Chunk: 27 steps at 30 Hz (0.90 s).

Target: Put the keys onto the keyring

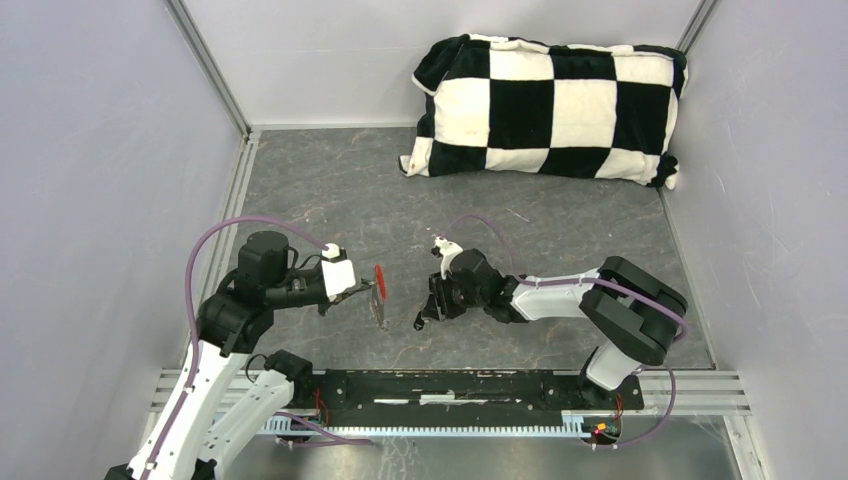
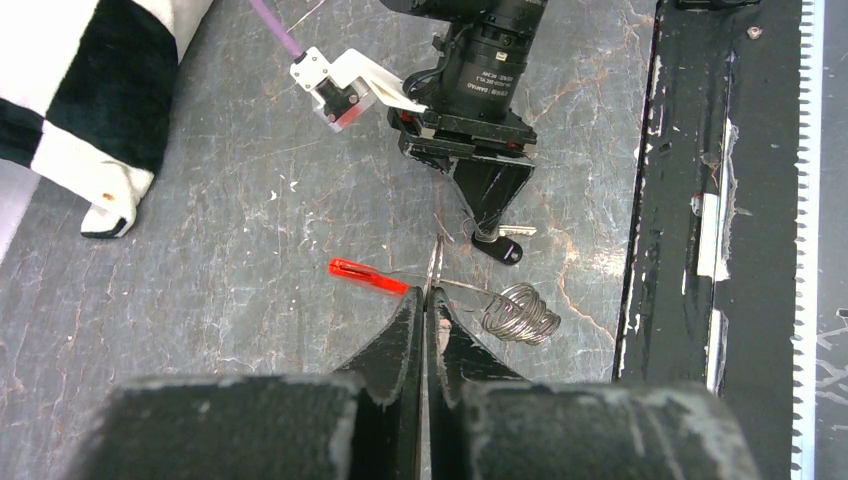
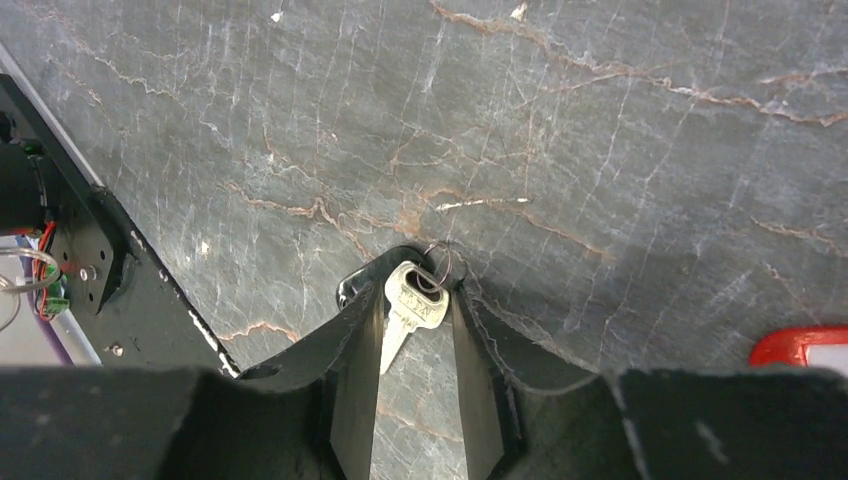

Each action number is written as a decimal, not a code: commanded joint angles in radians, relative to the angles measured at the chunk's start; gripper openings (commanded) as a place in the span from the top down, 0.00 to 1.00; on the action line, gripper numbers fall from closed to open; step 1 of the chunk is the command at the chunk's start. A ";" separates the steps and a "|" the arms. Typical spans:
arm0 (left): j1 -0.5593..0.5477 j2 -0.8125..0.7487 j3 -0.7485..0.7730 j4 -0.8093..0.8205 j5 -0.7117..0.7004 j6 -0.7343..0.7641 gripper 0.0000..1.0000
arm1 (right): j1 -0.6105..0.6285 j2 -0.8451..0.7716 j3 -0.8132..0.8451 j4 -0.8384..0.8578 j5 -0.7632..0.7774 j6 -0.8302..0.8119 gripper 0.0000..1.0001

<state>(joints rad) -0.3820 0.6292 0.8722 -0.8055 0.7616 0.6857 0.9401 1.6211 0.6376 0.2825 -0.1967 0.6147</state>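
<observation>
Left gripper (image 2: 425, 300): clamped shut on keyring (image 2: 365, 275).
Right gripper (image 3: 410, 285): set astride key (image 3: 412, 308), part closed; hold cannot be told.

keyring fob (image 3: 803, 345): chopped off by the right wrist view's edge, only a corner shows
dark-headed key (image 3: 350, 284): mostly hidden, just a glossy bit peeking out
pillow (image 2: 60, 110): cut off at the left wrist view's corner

1. We list the left arm (image 1: 215, 390): white links, black joint housings, lilac cable (image 1: 205, 255) arching at its 12 o'clock.
2. Right arm (image 1: 640, 320): black housings, white forearm, lilac cable alongside.
3. Wrist camera mount (image 2: 340, 85): small, white, boxy.
4. Left gripper (image 2: 428, 295) and right gripper (image 3: 415, 290): matte black tapered fingers, grey-scuffed edges.
5. Right wrist barrel (image 2: 490, 70): black, ribbed, white lettering.
</observation>
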 commanded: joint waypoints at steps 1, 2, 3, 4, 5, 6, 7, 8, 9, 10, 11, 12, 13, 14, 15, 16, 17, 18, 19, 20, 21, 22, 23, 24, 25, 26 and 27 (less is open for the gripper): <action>0.000 -0.010 0.036 0.036 0.020 0.032 0.98 | -0.001 0.027 0.045 -0.002 0.045 0.000 0.64; -0.001 -0.010 0.035 0.037 0.020 0.033 0.98 | -0.001 0.028 0.046 -0.003 0.054 -0.005 0.65; -0.001 -0.010 0.035 0.036 0.020 0.033 0.98 | -0.001 0.029 0.049 -0.004 0.059 -0.008 0.66; -0.001 -0.010 0.034 0.036 0.020 0.032 0.98 | -0.001 0.031 0.052 -0.009 0.068 -0.012 0.67; 0.000 -0.011 0.035 0.036 0.020 0.033 0.98 | -0.001 0.033 0.056 -0.014 0.074 -0.017 0.68; -0.001 -0.011 0.033 0.037 0.021 0.034 0.98 | 0.000 0.034 0.061 -0.017 0.081 -0.023 0.70; -0.001 -0.011 0.033 0.036 0.020 0.034 0.98 | -0.001 0.034 0.062 -0.017 0.086 -0.024 0.71; 0.000 -0.012 0.034 0.037 0.020 0.034 0.98 | -0.001 0.034 0.063 -0.018 0.093 -0.026 0.72; -0.001 -0.013 0.032 0.037 0.019 0.034 0.98 | 0.000 0.036 0.067 -0.017 0.098 -0.030 0.73; -0.001 -0.013 0.031 0.037 0.019 0.034 0.98 | 0.002 0.037 0.073 -0.021 0.102 -0.036 0.74; -0.001 -0.013 0.031 0.036 0.019 0.034 0.98 | 0.004 0.037 0.079 -0.028 0.111 -0.040 0.74; 0.000 -0.014 0.030 0.037 0.018 0.034 0.98 | 0.009 0.039 0.090 -0.039 0.120 -0.048 0.74; -0.001 -0.015 0.029 0.037 0.017 0.034 0.98 | 0.013 0.039 0.100 -0.047 0.129 -0.056 0.74; -0.001 -0.016 0.028 0.036 0.017 0.034 0.98 | 0.018 0.040 0.110 -0.057 0.138 -0.064 0.75; -0.001 -0.017 0.027 0.037 0.015 0.035 0.98 | 0.024 0.040 0.117 -0.063 0.145 -0.070 0.75; 0.000 -0.018 0.026 0.036 0.015 0.037 0.98 | 0.030 0.041 0.125 -0.065 0.150 -0.074 0.75; -0.001 -0.017 0.025 0.033 0.015 0.040 0.98 | 0.035 0.044 0.130 -0.070 0.153 -0.076 0.75; -0.001 -0.017 0.025 0.031 0.014 0.042 0.98 | 0.040 0.046 0.135 -0.075 0.157 -0.078 0.75; -0.001 -0.017 0.026 0.029 0.014 0.045 0.98 | 0.045 0.049 0.137 -0.078 0.158 -0.078 0.75; 0.000 -0.016 0.026 0.026 0.012 0.045 0.98 | 0.046 0.052 0.137 -0.078 0.158 -0.078 0.75; -0.001 -0.017 0.026 0.026 0.013 0.046 0.98 | 0.048 0.055 0.136 -0.080 0.158 -0.075 0.76; -0.001 -0.017 0.025 0.025 0.012 0.047 0.98 | 0.051 0.056 0.133 -0.080 0.158 -0.072 0.76; -0.001 -0.018 0.025 0.026 0.012 0.047 0.98 | 0.052 0.055 0.130 -0.080 0.159 -0.070 0.76; 0.000 -0.020 0.024 0.026 0.011 0.048 0.98 | 0.054 0.054 0.126 -0.081 0.162 -0.070 0.76; -0.001 -0.020 0.024 0.026 0.010 0.048 0.98 | 0.053 0.050 0.126 -0.086 0.168 -0.071 0.75; 0.000 -0.022 0.024 0.025 0.011 0.048 0.98 | 0.055 0.044 0.121 -0.089 0.174 -0.071 0.75; -0.001 -0.023 0.023 0.025 0.010 0.048 0.98 | 0.054 0.037 0.119 -0.093 0.180 -0.071 0.72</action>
<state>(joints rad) -0.3820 0.6186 0.8722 -0.8062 0.7612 0.7021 0.9909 1.6691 0.7444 0.1959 -0.0563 0.5522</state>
